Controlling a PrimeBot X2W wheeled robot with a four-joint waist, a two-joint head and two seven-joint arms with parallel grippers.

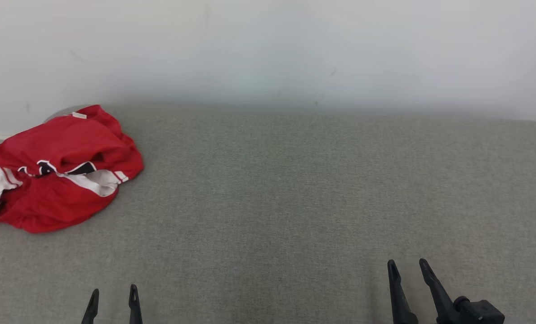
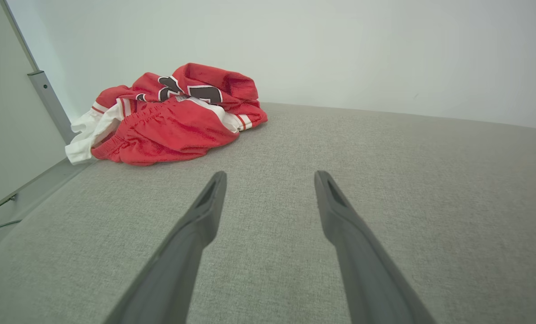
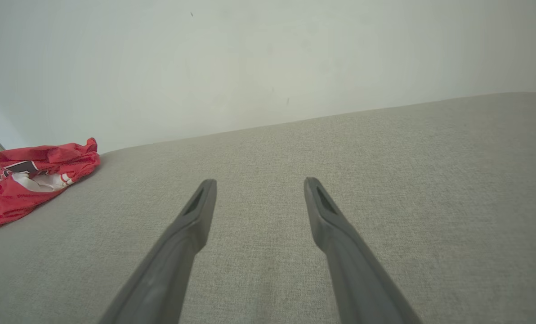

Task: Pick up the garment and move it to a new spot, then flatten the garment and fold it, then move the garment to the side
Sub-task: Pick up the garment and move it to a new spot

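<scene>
Evidently the pick-up is not yet begun: the crumpled red sports garment (image 1: 65, 180) lies ahead-left of the left gripper (image 1: 114, 290), which, like the right gripper (image 1: 407, 262), gapes empty. Next, probably, reach forward-left and pinch a fold.

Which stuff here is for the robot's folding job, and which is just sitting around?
For the job:
red garment, crumpled at the far left
left gripper, open
right gripper, open
grey surface, where the folding happens

Just there:
white wall
metal post
</scene>
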